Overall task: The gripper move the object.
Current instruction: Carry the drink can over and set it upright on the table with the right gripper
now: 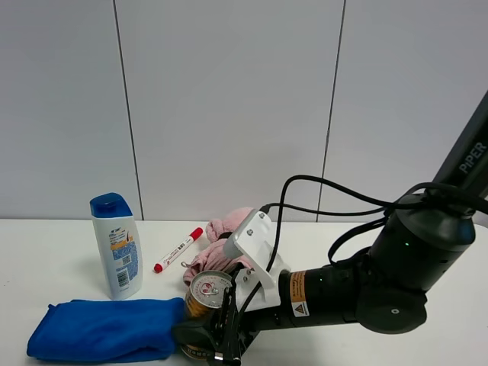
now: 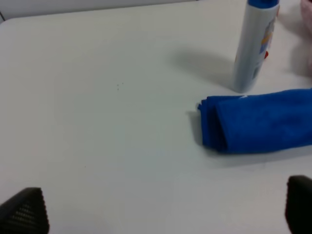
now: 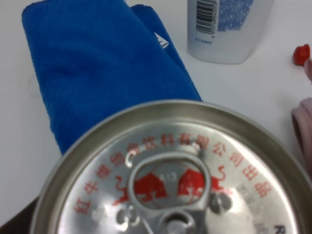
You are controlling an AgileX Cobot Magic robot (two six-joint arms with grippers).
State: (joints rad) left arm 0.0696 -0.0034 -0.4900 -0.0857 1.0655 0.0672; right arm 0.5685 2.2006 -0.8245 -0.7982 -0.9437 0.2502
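On a white table [image 1: 46,252], the right arm's black gripper [image 1: 209,343] sits clenched low against a gold drink can [image 1: 207,296], beside a folded blue cloth [image 1: 107,329].

Folded blue cloth [image 1: 103,329] beside upright white bottle [image 1: 117,245]; red marker [image 1: 178,249], pink cloth [image 1: 221,244] farther back.

Black gripper [image 1: 207,337], thick arm [image 1: 347,288], white bracket [image 1: 255,240], orange label [image 1: 298,284], cables [image 1: 435,191]

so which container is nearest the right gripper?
The squat gold can, right beside the right gripper. The tall white blue-capped bottle stands farther off, behind the blue cloth.
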